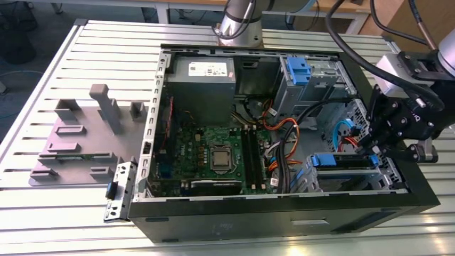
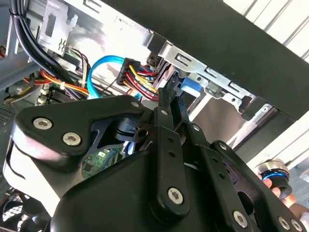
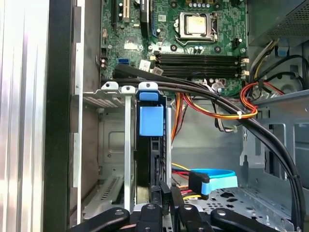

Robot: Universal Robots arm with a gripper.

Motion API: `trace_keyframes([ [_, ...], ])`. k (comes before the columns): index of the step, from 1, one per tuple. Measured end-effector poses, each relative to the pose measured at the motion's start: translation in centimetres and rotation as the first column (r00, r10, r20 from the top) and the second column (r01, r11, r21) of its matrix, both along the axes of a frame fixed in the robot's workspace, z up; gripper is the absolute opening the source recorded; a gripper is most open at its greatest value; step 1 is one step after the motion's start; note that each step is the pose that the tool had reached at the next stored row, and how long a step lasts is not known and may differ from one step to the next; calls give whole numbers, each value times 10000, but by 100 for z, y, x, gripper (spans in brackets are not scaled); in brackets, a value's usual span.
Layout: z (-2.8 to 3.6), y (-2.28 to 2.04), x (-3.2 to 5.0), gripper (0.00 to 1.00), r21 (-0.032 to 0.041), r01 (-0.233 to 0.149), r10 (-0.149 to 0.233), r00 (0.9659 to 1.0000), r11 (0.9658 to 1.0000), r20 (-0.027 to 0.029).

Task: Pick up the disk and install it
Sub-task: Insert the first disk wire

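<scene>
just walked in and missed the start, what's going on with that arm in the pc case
A robot arm is working inside an open desktop computer case lying on a slatted table. Its pincer is down at the grey drive bay near the case's front corner, at the exterior view's right. The disk, with its blue carrier bracket, stands edge-on in a slot of that bay, right at the pincer's tips.

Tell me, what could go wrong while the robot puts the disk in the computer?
1. The disk stands in a narrow slot of the metal bay. If it tilts, it might jam against the rails.
2. Orange and red wires and a blue cable lie right beside the bay. The gripper could snag them.
3. The gripper works close to the black case wall and might bump it.
</scene>
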State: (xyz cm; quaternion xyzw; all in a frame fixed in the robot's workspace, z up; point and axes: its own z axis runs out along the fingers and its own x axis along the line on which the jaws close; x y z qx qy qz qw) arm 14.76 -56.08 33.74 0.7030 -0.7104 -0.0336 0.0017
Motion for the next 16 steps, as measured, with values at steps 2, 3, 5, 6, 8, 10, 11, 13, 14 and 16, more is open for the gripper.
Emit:
trace_keyframes([
  [2, -10, -10, -15, 19, 20, 0, 0, 10000, 10000, 0],
  [3, -15, -14, -22, 19, 29, 0, 0, 10000, 10000, 0],
  [5, -21, -24, -29, 19, 32, -1, 1, 10000, 10000, 0],
  [6, -25, -29, -29, 19, 35, -2, 2, 10000, 10000, 0],
  [8, -32, -39, -31, 19, 35, -1, 1, 10000, 10000, 0],
  [10, -38, -51, -31, 19, 35, -2, 2, 10000, 10000, 0],
  [11, -40, -57, -32, 19, 35, -2, 2, 10000, 10000, 0],
  [13, -42, -64, -35, 19, 35, -4, 4, 10000, 10000, 0],
  [14, -42, -64, -35, 19, 35, -7, 7, 10000, 10000, 0],
  [16, -42, -64, -36, 19, 35, -18, 18, 10000, 10000, 2],
])
